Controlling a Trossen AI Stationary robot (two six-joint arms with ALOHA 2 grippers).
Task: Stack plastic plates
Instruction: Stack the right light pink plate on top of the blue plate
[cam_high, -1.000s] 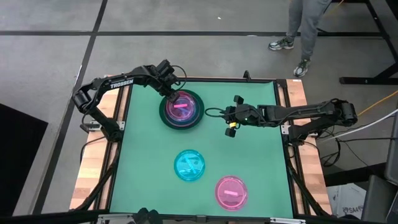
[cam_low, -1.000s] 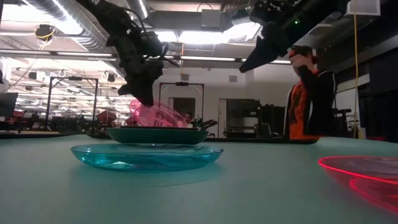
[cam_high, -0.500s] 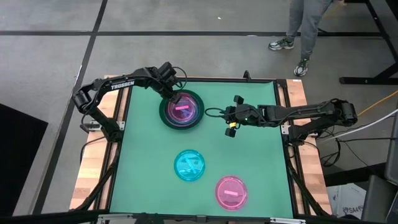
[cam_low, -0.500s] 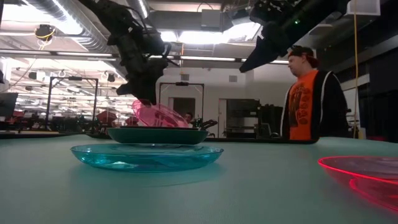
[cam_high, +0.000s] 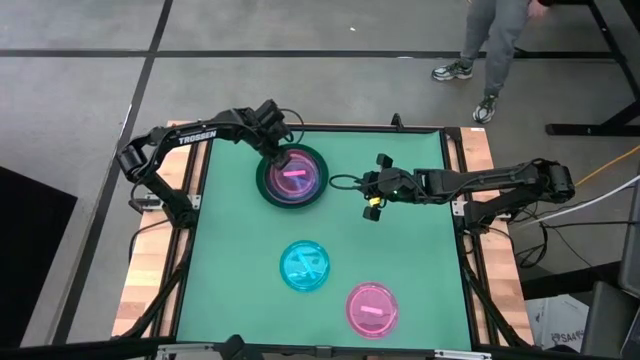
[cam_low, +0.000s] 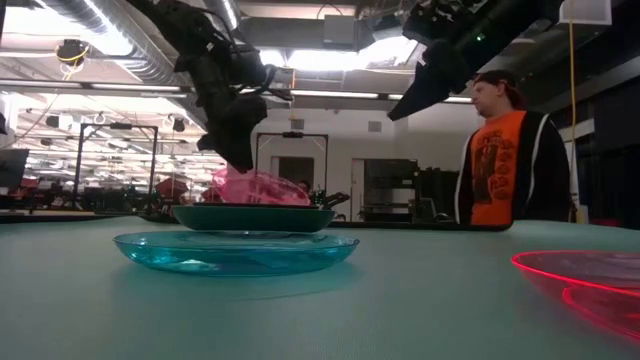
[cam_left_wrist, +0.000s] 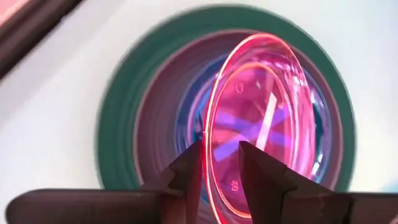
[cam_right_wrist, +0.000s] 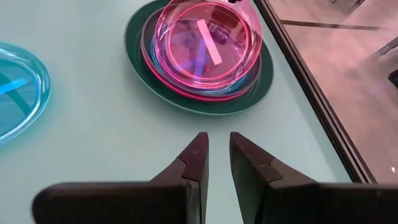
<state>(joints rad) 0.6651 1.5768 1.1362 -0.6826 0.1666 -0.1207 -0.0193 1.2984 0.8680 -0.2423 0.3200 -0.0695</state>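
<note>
A stack of plates sits on the far middle of the table. Its base is a large dark green plate (cam_high: 266, 186) (cam_low: 250, 217) (cam_right_wrist: 140, 59), with grey and hot pink rims showing inside it. A small translucent pink plate (cam_high: 297, 172) (cam_low: 262, 188) (cam_left_wrist: 261, 112) stands tilted on top. My left gripper (cam_high: 277, 155) (cam_low: 240, 165) (cam_left_wrist: 221, 171) is part open around this plate's rim at the stack's far-left side. My right gripper (cam_high: 366, 188) (cam_low: 392, 112) (cam_right_wrist: 219, 146) hovers slightly open, to the right of the stack. My left gripper has the translucent pink plate's rim (cam_left_wrist: 208, 163) between its two fingers, coming from above and the far left, slanting down. That side is raised. The opposite side (cam_low: 300, 200) rests inside the stack, so the plate sits tilted.
A translucent cyan plate (cam_high: 304, 266) (cam_low: 235, 250) (cam_right_wrist: 15, 87) lies flat at the table's middle near side. Another translucent pink plate (cam_high: 372, 308) (cam_low: 590, 280) lies near the near-right corner. A person (cam_low: 500, 160) stands beyond the far edge.
My left gripper has opened a little around the pink plate's rim. The plate's raised side has sunk, so it leans less steeply on the stack. The person behind the table has lowered a hand.
</note>
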